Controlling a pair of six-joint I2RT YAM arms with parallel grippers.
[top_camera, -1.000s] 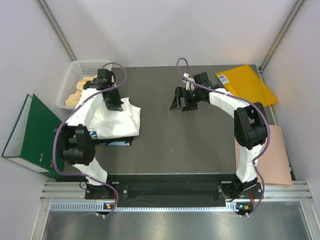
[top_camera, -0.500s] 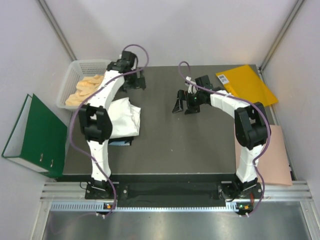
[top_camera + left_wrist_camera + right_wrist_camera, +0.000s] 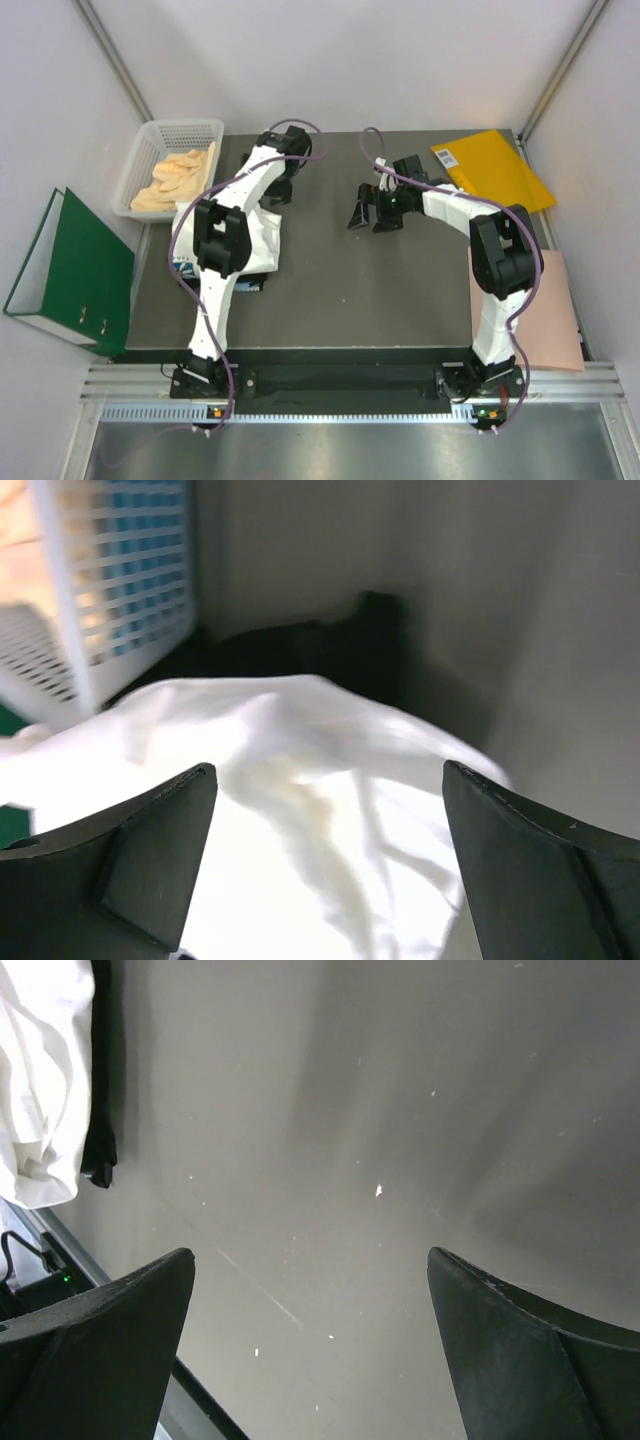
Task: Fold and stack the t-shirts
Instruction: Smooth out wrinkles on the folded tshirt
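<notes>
The white t-shirt (image 3: 253, 238) lies bunched in a pile at the left of the dark table (image 3: 380, 290). A strip of the black t-shirt (image 3: 100, 1110) shows along its edge, and black cloth (image 3: 330, 650) shows beyond its far side. My left gripper (image 3: 276, 190) hangs open just above the white t-shirt (image 3: 300, 810), near its far right edge, and its jaws hold nothing. Its fingers (image 3: 150, 850) frame only the cloth below. My right gripper (image 3: 370, 213) stands open over bare table (image 3: 330, 1160) right of the pile, empty. The white t-shirt (image 3: 40, 1080) is off to its side.
A white basket (image 3: 150, 135) holding beige cloth (image 3: 175, 175) stands at the back left, close to the left arm. An orange envelope (image 3: 490, 165) lies at the back right and a pink sheet (image 3: 545, 310) at the right edge. A green binder (image 3: 70, 270) stands off the table's left side.
My left gripper has opened and let go of the white t-shirt, and the arm has shifted it a little and turned it near the pile's far right edge. The right arm has hardly moved.
</notes>
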